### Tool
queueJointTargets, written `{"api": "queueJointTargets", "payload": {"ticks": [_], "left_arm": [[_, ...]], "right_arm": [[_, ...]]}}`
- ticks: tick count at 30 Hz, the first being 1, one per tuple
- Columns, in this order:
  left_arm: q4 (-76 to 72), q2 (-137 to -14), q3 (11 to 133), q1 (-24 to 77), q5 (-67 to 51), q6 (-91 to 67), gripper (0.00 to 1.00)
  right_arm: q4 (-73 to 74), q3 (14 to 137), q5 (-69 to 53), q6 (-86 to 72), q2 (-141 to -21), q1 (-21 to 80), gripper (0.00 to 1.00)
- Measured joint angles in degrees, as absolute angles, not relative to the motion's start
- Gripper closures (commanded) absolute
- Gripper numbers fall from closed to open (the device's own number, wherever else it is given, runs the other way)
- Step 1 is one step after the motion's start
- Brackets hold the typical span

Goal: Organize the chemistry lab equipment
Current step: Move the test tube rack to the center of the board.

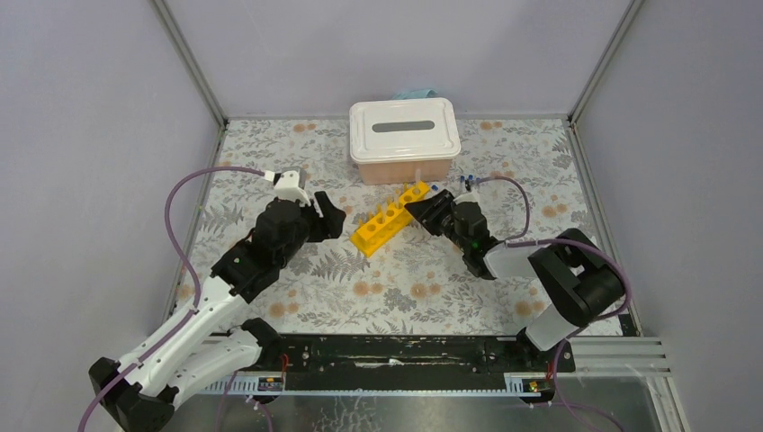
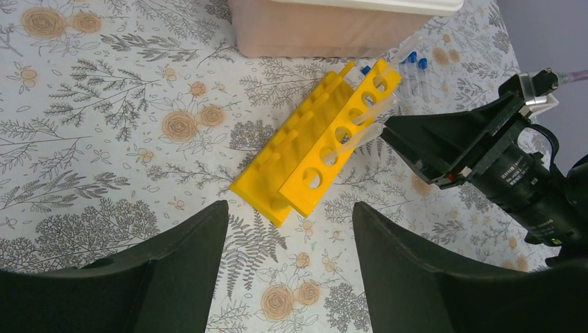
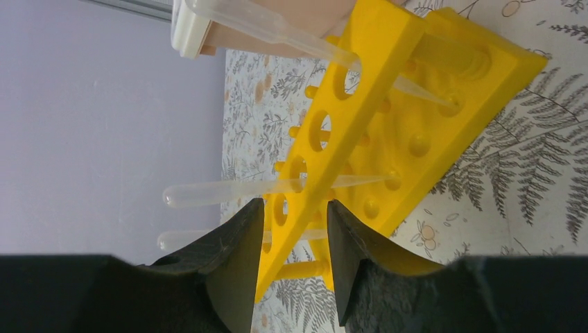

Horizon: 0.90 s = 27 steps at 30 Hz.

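The yellow test-tube rack (image 1: 389,219) stands slantwise in front of a white lidded box. In the right wrist view, three clear plastic pipettes (image 3: 222,193) stick through holes in the rack (image 3: 416,104). My right gripper (image 3: 295,202) is open at the rack's right end. Its jaws are just short of the rack. From above, this gripper (image 1: 423,207) nears the rack's far right end. My left gripper (image 2: 290,206) is open and empty, just short of the rack's (image 2: 326,139) near end. Tiny blue-capped tubes (image 2: 414,64) lie beside the box.
The white lidded box (image 1: 405,139) stands at the back centre, just behind the rack. Metal frame posts and grey walls close in the flowered table on the left, right and back. The right arm's body (image 2: 527,180) fills the right side of the left wrist view.
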State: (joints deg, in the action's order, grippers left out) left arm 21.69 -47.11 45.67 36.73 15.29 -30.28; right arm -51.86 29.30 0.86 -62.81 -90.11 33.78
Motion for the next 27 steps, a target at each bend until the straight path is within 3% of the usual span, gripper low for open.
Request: {"api": "queueJointTargets", "payload": {"ticks": [8,27], "left_arm": [[20.12,-47.11,44.93,36.77,14.15,-28.84,0.26],[18.44,-47.20,44.53,36.99,12.84,-27.22,0.26]], "right_arm": [[-56.29,31.73,1.10,-65.19,-95.68,33.78,0.54],[-55.64,31.99,3.88,-66.08,-95.77,33.78,0.54]]}}
